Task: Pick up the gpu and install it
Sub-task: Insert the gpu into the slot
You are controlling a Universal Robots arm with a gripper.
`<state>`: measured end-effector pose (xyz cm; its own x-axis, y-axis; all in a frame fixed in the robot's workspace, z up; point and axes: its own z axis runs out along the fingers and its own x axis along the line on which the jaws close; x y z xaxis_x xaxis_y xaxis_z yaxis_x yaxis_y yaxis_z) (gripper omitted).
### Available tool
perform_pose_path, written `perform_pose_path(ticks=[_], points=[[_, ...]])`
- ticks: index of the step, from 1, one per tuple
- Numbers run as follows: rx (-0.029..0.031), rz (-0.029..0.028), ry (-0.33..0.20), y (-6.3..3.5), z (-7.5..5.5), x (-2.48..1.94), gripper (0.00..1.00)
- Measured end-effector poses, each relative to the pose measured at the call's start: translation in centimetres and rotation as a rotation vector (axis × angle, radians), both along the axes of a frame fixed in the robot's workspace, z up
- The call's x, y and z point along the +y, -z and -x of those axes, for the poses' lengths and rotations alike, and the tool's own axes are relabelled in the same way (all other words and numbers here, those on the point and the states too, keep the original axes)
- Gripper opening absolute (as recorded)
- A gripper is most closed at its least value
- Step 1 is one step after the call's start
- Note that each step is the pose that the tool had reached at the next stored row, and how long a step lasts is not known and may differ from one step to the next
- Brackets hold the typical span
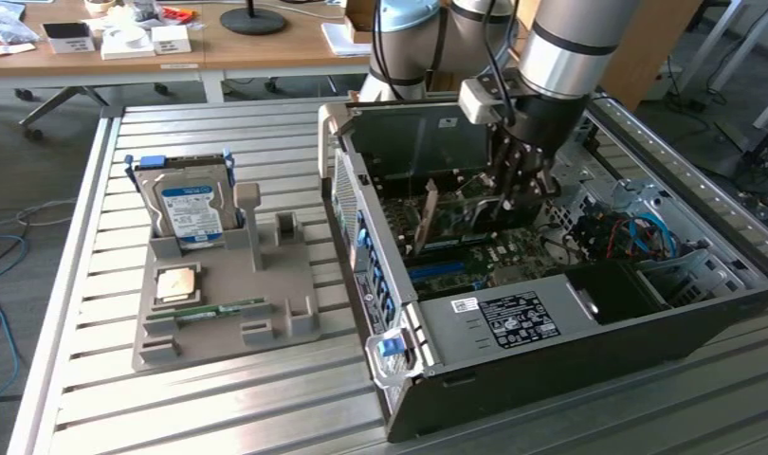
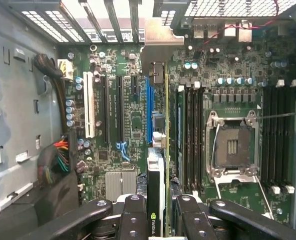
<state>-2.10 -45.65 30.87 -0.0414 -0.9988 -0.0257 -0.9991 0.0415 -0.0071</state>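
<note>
Slatted metal table [image 1: 169,398] carried an open computer case [image 1: 687,303]. At the exterior view's left it also carried a grey tray [image 1: 283,322] holding a hard drive [image 1: 188,209]. Inside the case, the gripper [image 1: 517,190] pointed downward, with its fingers [image 2: 132,215] clamped at a narrow setting on the gpu [image 2: 156,175]. The gpu stood on edge over the motherboard [image 2: 132,120], alongside the blue slot [image 2: 149,110], with its bracket [image 2: 158,47] toward the case's rear openings. Full seating could not be determined.

Near-vertical arm [image 1: 564,47], wrist pointed straight down, gripper [image 1: 513,201] low, fingers [image 2: 135,220] apparently clamped either side of the gpu [image 2: 155,170].
</note>
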Motion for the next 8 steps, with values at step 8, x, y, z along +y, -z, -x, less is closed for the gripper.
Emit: perform_pose_path(ticks=[8], points=[[0.0001, 0.0002, -0.002, 0.65, 0.67, -0.09, 0.27]])
